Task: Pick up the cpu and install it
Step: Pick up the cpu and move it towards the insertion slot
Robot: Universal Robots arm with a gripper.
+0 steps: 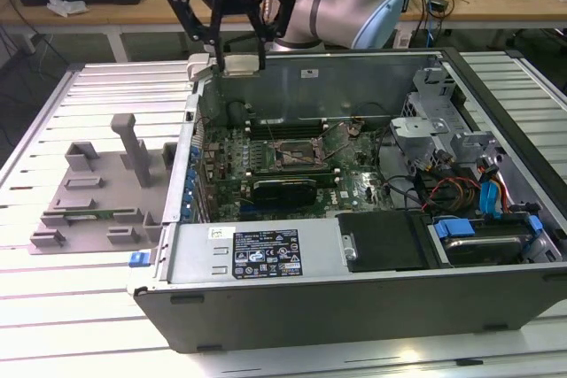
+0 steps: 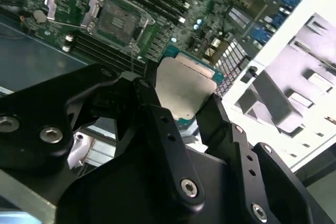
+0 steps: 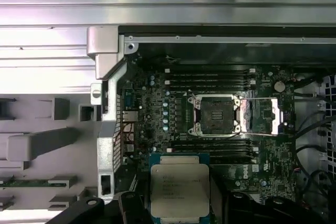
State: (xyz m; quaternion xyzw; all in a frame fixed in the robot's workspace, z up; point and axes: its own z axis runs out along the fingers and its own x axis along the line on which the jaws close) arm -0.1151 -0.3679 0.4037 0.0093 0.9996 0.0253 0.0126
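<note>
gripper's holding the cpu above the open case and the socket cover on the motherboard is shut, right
Not quite. The gripper does hold the cpu above the open case, but the socket cover on the motherboard is open, not shut: in the first wrist view it is swung aside and the socket lies bare.
</note>
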